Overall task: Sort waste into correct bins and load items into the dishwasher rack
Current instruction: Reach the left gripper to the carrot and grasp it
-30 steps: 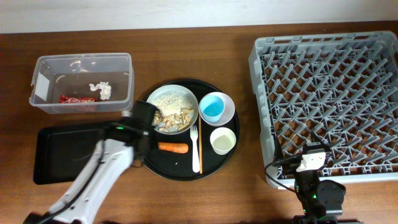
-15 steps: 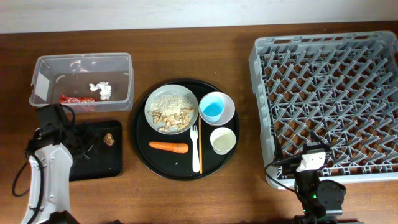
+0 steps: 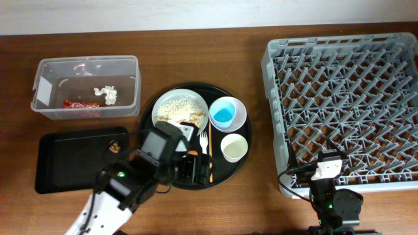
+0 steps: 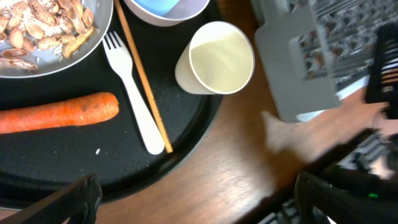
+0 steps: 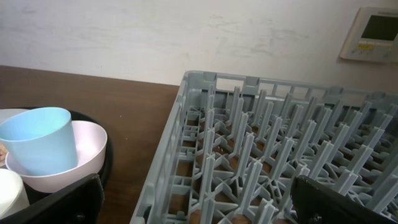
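From overhead, the left tool (image 3: 192, 166) has swung back from the shallow black rectangular tray (image 3: 65, 163) to the big round black tray (image 3: 225, 173). It now hangs over the small orange carrot (image 3: 191, 154), of which only a sliver shows. The small brown lump (image 3: 115, 146) lies alone in the shallow tray, at the end nearest the round tray, so that scrap reads as sorted. The red snack wrapper (image 3: 80, 104) and crumpled white napkin (image 3: 106, 94) sit in the clear plastic rectangular tub (image 3: 134, 85). The carrot looks next in line

In the left wrist view the tool is released, its fingers spread wide with nothing between them. The carrot (image 4: 56, 113) lies just ahead on the round tray, beside the white plastic fork (image 4: 130, 93) and thin wooden stick (image 4: 142, 81), clear of both fingers

In the right wrist view the right tool (image 5: 199, 208) is likewise spread and holding nothing, facing the large square grey plastic crate (image 5: 261, 155), where no dish shows, so loading appears not yet begun
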{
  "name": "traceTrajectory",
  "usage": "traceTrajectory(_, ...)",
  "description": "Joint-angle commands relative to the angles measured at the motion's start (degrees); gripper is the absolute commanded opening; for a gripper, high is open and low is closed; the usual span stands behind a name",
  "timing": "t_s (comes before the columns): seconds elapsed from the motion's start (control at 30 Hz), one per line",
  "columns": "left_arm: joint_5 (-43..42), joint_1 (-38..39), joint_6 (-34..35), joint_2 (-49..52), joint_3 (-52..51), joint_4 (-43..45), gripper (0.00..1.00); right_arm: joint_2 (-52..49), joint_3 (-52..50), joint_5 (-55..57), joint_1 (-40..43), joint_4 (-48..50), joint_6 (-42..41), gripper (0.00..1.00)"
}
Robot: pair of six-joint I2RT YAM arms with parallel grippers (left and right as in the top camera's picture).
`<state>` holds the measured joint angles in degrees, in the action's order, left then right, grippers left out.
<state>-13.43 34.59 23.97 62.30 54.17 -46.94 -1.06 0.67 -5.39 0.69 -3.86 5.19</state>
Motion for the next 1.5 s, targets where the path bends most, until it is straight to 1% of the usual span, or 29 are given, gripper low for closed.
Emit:
traceTrajectory(0.0, 8.35, 4.92, -0.92, 4.63, 0.63, 2.08, 0.99, 0.33, -0.35, 0.26, -0.31, -0.24, 0.37, 0.99)
traceTrajectory(0.1, 8.35, 5.66, -0.94, 8.52, 0.63, 3.15, 0.99, 0.33, -0.35, 0.26, -0.31, -0.24, 0.37, 0.99)
traceTrajectory(0.6, 8.39, 5.66, -0.96, 8.74, 0.63, 3.21, 0.99, 0.33, -0.35, 0.26, -0.31, -0.24, 0.37, 0.99)
traceTrajectory(0.63, 8.63, 5.66, -1.38, 8.74, 0.63, 3.26, 0.99, 0.33, -0.35, 0.26, -0.31, -0.24, 0.37, 0.99)
traceTrajectory(0.7, 8.61, 5.66, -4.44, 8.74, 0.63, 3.41, 0.99, 0.33, -0.35, 0.26, -0.35, -0.24, 0.37, 0.98)
traceTrajectory(0.83, 8.70, 5.66, -4.37, 8.74, 0.63, 3.65, 0.99, 0.33, -0.35, 0.26, -0.35, -0.24, 0.37, 0.99)
traceTrajectory(0.87, 8.13, 5.66, -4.68, 9.07, 0.63, 4.00, 0.99, 0.33, -0.35, 0.26, -0.35, -0.24, 0.37, 0.99)
traceTrajectory(0.9, 4.35, 5.66, -7.80, 10.38, 0.74, 3.98, 0.99, 0.33, -0.35, 0.26, -0.35, -0.24, 0.37, 0.99)
traceTrajectory(0.97, 3.41, 5.62, -8.50, 13.97, 1.79, 2.62, 0.99, 0.33, -0.35, 0.26, -0.35, -0.24, 0.37, 0.99)
traceTrajectory(1.0, 6.78, 5.35, -10.64, 15.74, 3.19, 1.18, 0.99, 0.33, -0.35, 0.26, -0.35, -0.24, 0.37, 0.99)
traceTrajectory(1.03, 15.23, 5.03, -10.08, 16.85, 3.58, 0.79, 0.99, 0.33, -0.35, 0.26, -0.35, -0.24, 0.37, 0.99)
traceTrajectory(1.07, 24.90, 4.26, -7.06, 17.70, 3.58, 0.72, 0.99, 0.33, -0.35, 0.26, -0.35, -0.24, 0.37, 0.99)
traceTrajectory(1.1, 29.05, 3.39, -5.92, 18.18, 3.58, 0.74, 0.99, 0.33, -0.35, 0.26, -0.35, -0.24, 0.37, 0.99)
traceTrajectory(1.17, 30.23, -0.11, -1.68, 18.71, 3.58, -0.46, 0.99, 0.33, -0.35, 0.26, -0.35, -0.24, 0.37, 0.99)
traceTrajectory(1.2, 30.29, -2.38, 6.08, 18.73, 3.56, -2.49, 0.99, 0.33, -0.35, 0.26, -0.35, -0.24, 0.37, 0.99)
traceTrajectory(1.23, 28.55, -4.59, 14.25, 18.73, 3.56, -4.52, 0.99, 0.33, -0.35, 0.26, -0.35, -0.24, 0.37, 0.99)
traceTrajectory(1.27, 19.93, -6.82, 19.63, 18.73, 3.56, -4.96, 0.99, 0.33, -0.35, 0.26, -0.35, -0.24, 0.37, 0.99)
traceTrajectory(1.3, 10.78, -7.39, 20.20, 18.75, 3.56, -4.74, 0.99, 0.33, -0.35, 0.26, -0.35, -0.24, 0.37, 0.99)
traceTrajectory(1.33, 5.44, -7.10, 21.20, 19.15, 3.43, -4.31, 0.99, 0.33, -0.35, 0.26, -0.35, -0.24, 0.37, 0.99)
traceTrajectory(1.37, 5.75, -6.95, 26.49, 19.45, 3.06, -4.57, 0.99, 0.33, -0.35, 0.26, -0.35, -0.24, 0.37, 0.99)
traceTrajectory(1.4, 5.95, -6.95, 34.40, 19.93, 2.12, -4.11, 0.99, 0.33, -0.35, 0.26, -0.35, -0.24, 0.37, 0.99)
traceTrajectory(1.43, 5.84, -6.95, 44.52, 21.20, 0.61, -3.26, 0.99, 0.33, -0.35, 0.26, -0.35, -0.24, 0.37, 0.98)
traceTrajectory(1.47, 5.88, -6.95, 47.89, 21.88, -0.02, -3.23, 0.99, 0.33, -0.35, 0.26, -0.35, -0.24, 0.37, 0.99)
